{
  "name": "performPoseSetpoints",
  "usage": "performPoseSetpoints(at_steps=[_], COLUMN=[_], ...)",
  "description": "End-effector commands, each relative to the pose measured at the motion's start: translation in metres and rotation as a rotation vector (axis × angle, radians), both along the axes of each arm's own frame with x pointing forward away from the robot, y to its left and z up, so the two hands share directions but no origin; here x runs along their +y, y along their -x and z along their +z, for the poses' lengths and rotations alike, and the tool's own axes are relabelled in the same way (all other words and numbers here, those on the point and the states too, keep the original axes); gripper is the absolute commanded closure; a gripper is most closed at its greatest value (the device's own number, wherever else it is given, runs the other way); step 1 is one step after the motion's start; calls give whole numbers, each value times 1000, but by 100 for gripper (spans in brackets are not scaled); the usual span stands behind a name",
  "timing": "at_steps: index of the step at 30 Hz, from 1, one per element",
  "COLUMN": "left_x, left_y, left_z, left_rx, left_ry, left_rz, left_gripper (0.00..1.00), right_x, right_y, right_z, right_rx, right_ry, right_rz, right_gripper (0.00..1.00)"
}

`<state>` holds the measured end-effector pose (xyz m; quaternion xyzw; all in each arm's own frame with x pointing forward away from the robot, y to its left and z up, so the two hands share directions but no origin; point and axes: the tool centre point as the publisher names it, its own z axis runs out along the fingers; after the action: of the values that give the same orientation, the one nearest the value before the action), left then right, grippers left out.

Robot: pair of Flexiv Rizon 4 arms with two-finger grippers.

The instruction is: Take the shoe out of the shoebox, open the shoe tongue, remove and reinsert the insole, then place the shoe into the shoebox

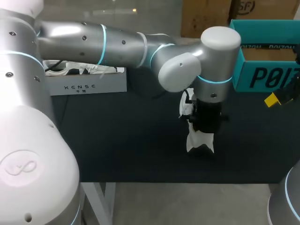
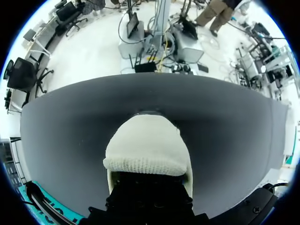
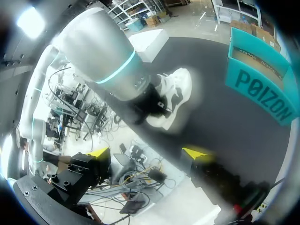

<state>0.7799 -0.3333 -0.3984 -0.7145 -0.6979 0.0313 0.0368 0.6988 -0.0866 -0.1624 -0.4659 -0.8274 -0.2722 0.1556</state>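
The white shoe (image 1: 199,140) with black parts lies flat on the black table mat (image 1: 117,140), just right of the middle. My left gripper (image 1: 203,132) comes down onto it from above and is shut on the shoe; its fingertips are hidden. In the left wrist view the shoe's cream knitted upper (image 2: 147,145) fills the space ahead of the gripper. The teal shoebox (image 1: 262,65) stands open at the back right. My right gripper (image 3: 147,152) hangs open near the right edge, apart from the shoe (image 3: 171,96), with nothing between its fingers.
A white box (image 1: 86,85) holding crumpled paper sits at the back left, behind my left arm. The teal shoebox (image 3: 262,91) is close beside my right gripper (image 1: 276,98). Bare mat lies to the left of and in front of the shoe.
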Motion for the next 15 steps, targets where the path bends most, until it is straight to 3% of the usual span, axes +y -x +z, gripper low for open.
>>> performPoseSetpoints(at_steps=[1, 7, 13, 15], left_x=[10, -1, -11, -15], left_y=[3, -3, -4, -5], left_z=[17, 8, -30, -44], left_rx=[-50, -89, -93, -81], left_ry=[5, 0, 14, -29], left_rz=[-1, -35, -80, -95], left_gripper=[100, 100, 100, 100], right_x=[0, 0, 0, 0], right_y=[0, 0, 0, 0], right_z=[0, 0, 0, 0], right_rx=[1, 1, 1, 1], right_ry=[2, 2, 2, 2], right_rz=[-1, -1, -1, -1], right_gripper=[0, 0, 0, 0])
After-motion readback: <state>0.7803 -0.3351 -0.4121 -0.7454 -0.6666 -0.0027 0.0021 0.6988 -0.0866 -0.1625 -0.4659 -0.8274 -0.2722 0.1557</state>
